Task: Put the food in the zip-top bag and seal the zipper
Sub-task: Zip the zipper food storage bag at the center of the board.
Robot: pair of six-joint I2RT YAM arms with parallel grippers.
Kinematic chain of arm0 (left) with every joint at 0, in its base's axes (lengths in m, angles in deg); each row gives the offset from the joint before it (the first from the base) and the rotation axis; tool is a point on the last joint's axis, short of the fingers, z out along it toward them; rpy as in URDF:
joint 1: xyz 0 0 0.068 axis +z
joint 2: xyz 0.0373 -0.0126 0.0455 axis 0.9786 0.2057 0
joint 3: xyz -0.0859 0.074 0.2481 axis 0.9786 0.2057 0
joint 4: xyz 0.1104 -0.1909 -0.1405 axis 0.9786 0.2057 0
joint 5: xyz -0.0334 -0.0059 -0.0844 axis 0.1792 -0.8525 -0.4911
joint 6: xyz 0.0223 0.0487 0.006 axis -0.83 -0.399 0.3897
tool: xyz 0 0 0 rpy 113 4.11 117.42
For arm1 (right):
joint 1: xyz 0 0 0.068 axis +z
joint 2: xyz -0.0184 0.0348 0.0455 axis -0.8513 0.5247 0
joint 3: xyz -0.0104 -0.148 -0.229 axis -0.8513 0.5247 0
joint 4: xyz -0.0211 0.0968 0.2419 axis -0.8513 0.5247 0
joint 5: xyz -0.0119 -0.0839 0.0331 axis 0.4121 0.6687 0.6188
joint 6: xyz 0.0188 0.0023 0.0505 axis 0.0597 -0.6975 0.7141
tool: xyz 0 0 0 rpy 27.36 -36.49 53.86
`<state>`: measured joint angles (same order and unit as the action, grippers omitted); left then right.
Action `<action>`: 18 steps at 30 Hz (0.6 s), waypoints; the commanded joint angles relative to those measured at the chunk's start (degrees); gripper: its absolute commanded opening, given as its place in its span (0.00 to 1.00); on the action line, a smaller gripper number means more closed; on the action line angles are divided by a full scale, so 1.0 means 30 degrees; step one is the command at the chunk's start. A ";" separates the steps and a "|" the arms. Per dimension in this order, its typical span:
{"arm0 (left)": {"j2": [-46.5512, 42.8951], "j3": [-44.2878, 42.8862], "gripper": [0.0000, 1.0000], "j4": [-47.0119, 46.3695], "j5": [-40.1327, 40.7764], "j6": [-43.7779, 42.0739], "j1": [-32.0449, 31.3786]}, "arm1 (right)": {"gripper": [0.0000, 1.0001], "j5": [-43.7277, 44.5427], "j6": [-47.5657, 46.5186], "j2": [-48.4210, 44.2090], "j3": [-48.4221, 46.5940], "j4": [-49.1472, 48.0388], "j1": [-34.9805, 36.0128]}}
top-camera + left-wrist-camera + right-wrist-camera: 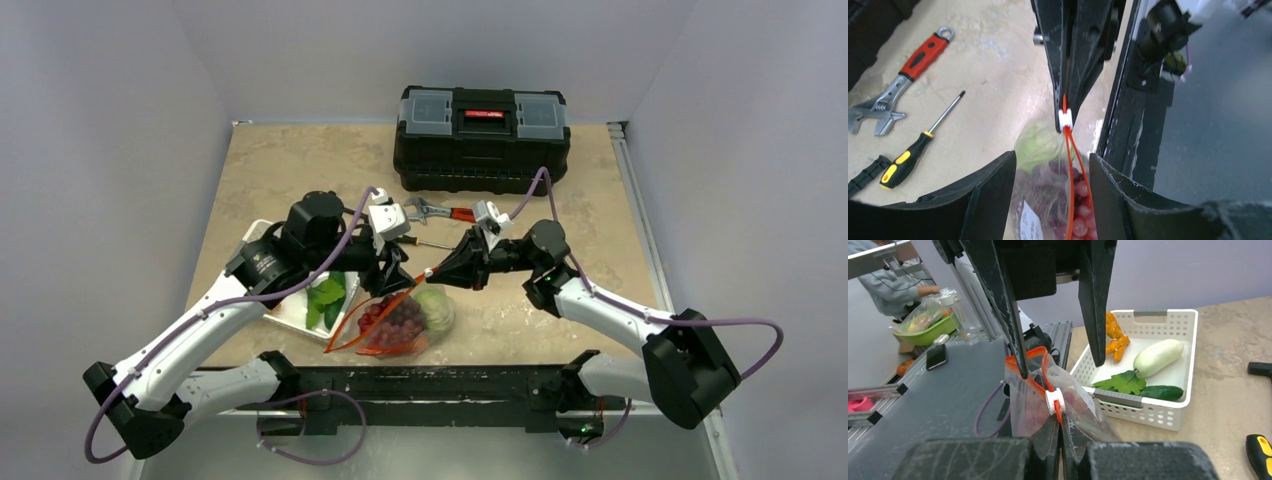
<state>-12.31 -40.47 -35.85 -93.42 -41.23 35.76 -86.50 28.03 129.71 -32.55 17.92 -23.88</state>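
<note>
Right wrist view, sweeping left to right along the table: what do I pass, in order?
zip-top bag → white basket → yellow-and-black screwdriver handle

Place: you are running a robot lab cell (boxed in, purpose-built).
Walls: plain pale panels (110, 120) close around the table (300, 170).
Frame: metal rails (640, 220) along the table's right edge.
Beyond the table: a person (883, 285) beside a green bowl (923, 332).

Light: even, soft, overhead; you see only faint shadows. Your right wrist view blurs the right gripper's fingers (973, 460).
</note>
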 commanded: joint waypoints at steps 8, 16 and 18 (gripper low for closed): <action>0.0578 0.0252 0.49 -0.5453 0.0138 0.4069 0.0133 | 0.00 0.1843 0.0916 -0.0463 -0.0394 0.0014 -0.0009; 0.0841 0.0387 0.46 -0.5531 -0.1090 0.4069 0.0070 | 0.00 0.2279 0.0896 -0.0643 -0.0481 0.0514 0.0000; 0.1114 0.0178 0.47 -0.5159 -0.1191 0.3914 0.0005 | 0.00 0.2330 0.0917 -0.0686 -0.0521 0.0626 -0.0008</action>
<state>-9.75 -39.44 -49.73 -94.60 -29.77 35.74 -81.10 30.04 129.49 -32.55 21.00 -23.88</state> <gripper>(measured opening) 0.460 0.004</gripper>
